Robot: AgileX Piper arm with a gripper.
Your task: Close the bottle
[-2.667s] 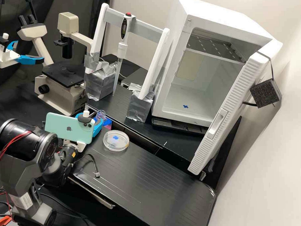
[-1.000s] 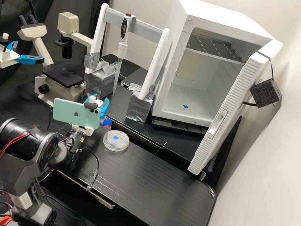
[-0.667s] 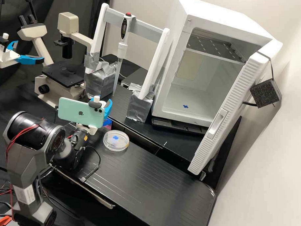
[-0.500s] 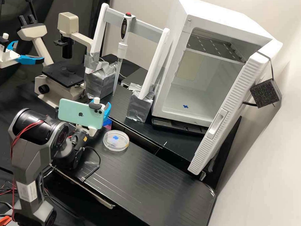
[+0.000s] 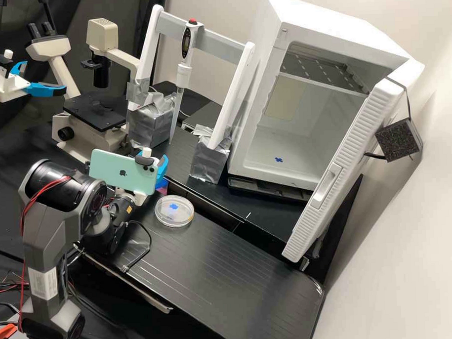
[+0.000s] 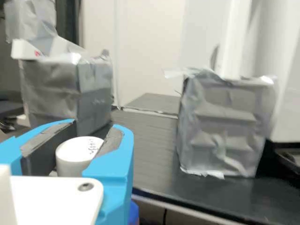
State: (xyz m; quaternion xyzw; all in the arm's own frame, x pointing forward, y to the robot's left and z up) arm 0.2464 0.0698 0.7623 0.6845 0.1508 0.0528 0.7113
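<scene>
Black desk (image 5: 229,268), bearing one clear dish (image 5: 174,219). Before you: one gripper (image 5: 158,161), its pads set narrowly around one white cap (image 6: 77,157); one blue-and-pink bottle (image 5: 161,187), mostly hidden, just below the gripper.

No legible text (scribbled cap (image 6: 74,149) included)

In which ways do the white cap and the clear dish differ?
The white cap is opaque, while the clear dish is see-through. The cap sits clamped in the gripper; the dish rests on the black bench. The cap has dark marks on top, the dish a blue patch. Both are round.
</scene>
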